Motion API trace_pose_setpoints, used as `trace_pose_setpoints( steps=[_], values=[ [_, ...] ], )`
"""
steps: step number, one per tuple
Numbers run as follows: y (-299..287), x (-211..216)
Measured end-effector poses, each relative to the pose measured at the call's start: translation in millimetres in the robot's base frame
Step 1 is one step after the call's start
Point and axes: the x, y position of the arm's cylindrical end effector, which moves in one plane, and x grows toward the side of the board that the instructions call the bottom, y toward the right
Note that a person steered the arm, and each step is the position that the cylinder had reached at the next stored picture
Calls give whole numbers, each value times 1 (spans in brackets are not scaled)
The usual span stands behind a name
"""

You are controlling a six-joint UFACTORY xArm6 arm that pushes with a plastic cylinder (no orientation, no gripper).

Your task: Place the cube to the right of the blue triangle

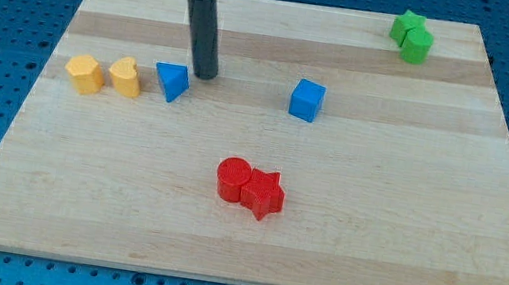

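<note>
Tip beside triangle, cube off right.
My tip [206, 76] just right of blue triangle [172, 81]; blue cube [307, 100] well right, apart.

Legible text, labels, brands, numbers, signs: none. No readable marking stands on anything in the camera view.
</note>
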Motion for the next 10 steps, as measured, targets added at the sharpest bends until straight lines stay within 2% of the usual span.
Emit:
trace_pose_setpoints(
  steps=[1,2,3,4,6,7,8,10],
  values=[
    [68,-26],
    [153,-29],
    [208,2],
    [196,25],
    [52,26],
    [74,15],
    [130,18],
    [115,92]
  ],
)
